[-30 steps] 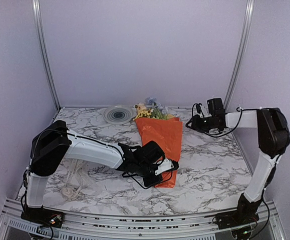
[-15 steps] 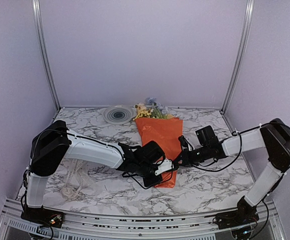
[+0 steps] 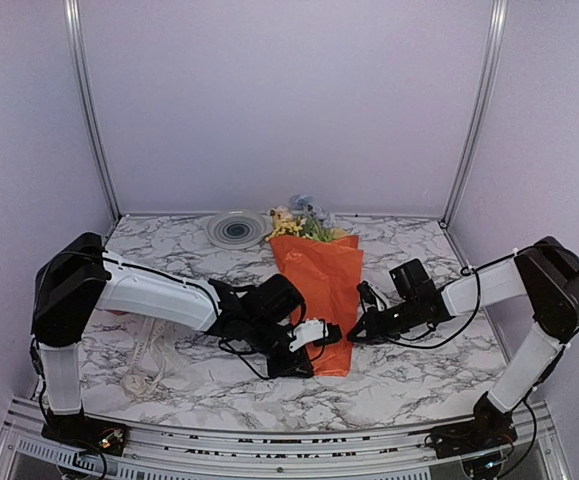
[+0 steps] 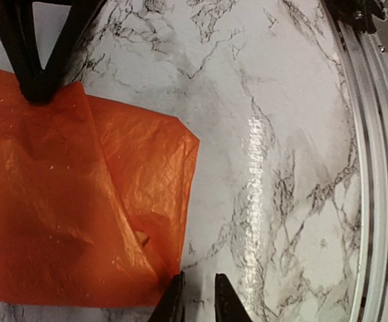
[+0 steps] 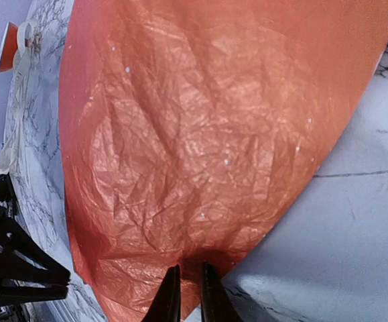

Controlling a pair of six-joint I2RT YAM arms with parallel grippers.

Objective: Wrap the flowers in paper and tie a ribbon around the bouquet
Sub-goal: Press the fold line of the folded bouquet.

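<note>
The bouquet lies in the middle of the table: the orange paper (image 3: 321,285) is wrapped as a cone, with the flowers (image 3: 302,224) sticking out of its far, wide end. My left gripper (image 3: 324,333) (image 4: 197,303) is low at the cone's narrow end. Its jaws stand slightly open, bare marble shows between them, and one finger touches the paper (image 4: 66,201) at a corner. My right gripper (image 3: 354,330) (image 5: 190,295) is at the cone's right edge, shut on a pucker of the paper (image 5: 200,134). The cream ribbon (image 3: 149,362) lies loosely looped at the near left.
A round grey-and-white disc (image 3: 236,230) lies at the back, left of the flowers. An orange-and-white spool (image 5: 7,47) sits at the far left of the table. Metal rails (image 4: 381,168) run along the table's near edge, and walls close in the sides and back.
The right arm swung in from the back right to the cone's right edge, and its jaws closed there. The left arm drew back a little to the left, and its jaws parted slightly.
</note>
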